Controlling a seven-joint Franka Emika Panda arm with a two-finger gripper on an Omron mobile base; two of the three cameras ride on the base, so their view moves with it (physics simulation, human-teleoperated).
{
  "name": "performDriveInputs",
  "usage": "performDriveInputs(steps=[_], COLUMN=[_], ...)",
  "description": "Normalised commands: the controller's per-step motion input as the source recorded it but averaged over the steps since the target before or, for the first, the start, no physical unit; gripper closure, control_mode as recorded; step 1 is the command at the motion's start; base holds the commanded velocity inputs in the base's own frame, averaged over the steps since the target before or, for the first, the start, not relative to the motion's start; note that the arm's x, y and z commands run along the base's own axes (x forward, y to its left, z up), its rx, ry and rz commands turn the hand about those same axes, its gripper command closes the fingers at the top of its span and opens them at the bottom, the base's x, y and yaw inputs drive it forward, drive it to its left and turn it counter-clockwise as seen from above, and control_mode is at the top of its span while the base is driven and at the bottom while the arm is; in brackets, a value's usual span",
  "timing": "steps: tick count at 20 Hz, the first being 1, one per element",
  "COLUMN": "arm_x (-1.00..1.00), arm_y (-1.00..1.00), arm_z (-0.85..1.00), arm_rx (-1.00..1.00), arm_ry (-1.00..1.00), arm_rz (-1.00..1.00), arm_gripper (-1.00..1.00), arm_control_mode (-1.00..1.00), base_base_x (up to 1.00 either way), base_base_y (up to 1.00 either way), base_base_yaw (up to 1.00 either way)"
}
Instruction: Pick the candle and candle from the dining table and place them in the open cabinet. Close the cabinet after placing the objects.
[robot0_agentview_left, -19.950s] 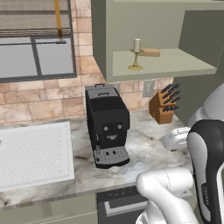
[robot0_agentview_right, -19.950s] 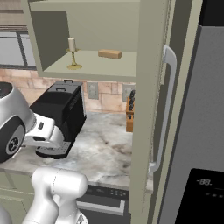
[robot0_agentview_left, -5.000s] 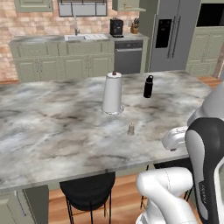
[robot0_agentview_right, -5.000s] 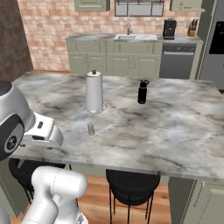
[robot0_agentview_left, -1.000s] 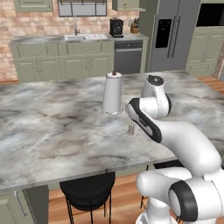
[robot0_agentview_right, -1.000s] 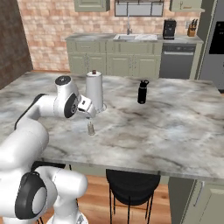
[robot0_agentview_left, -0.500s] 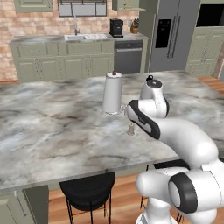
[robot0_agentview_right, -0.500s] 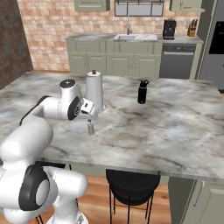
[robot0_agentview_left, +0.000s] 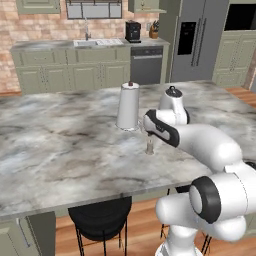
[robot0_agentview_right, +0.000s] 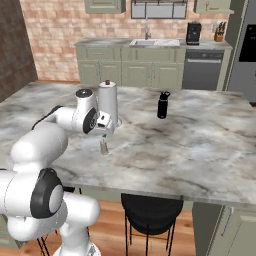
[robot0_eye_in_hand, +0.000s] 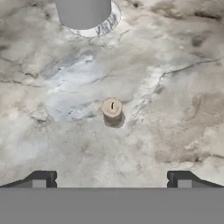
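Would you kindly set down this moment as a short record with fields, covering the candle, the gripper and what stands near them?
surface: dining table, grey-and-white veined marble
candle: small stubby candle, upright on the marble, nothing touching it
gripper: gripper above the candle, jaws open wide, nothing held
nearest neighbour: tall white paper towel roll on a holder with dark knob, just beyond the candle
also on table: black bottle, farther off
under table: black stool
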Motion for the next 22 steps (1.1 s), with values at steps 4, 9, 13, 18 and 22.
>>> performDriveInputs(steps=[4,9,13,18,22], arm_x=[0.22,0.16,0.16,0.15,0.27], arm_y=[0.0,0.0,0.0,0.0,0.0], arm_z=[-0.1,-0.3,-0.35,-0.2,-0.02], arm_rx=[0.0,0.0,0.0,0.0,0.0], arm_ry=[0.08,0.07,0.09,0.04,0.01], arm_rz=[0.05,0.01,0.0,0.0,0.0], arm_gripper=[-1.0,-1.0,-1.0,-1.0,-1.0], arm_control_mode=[-1.0,-1.0,-1.0,-1.0,-1.0], base_base_x=[0.0,0.0,0.0,0.0,0.0], base_base_y=[0.0,0.0,0.0,0.0,0.0], base_base_yaw=[0.0,0.0,0.0,0.0,0.0])
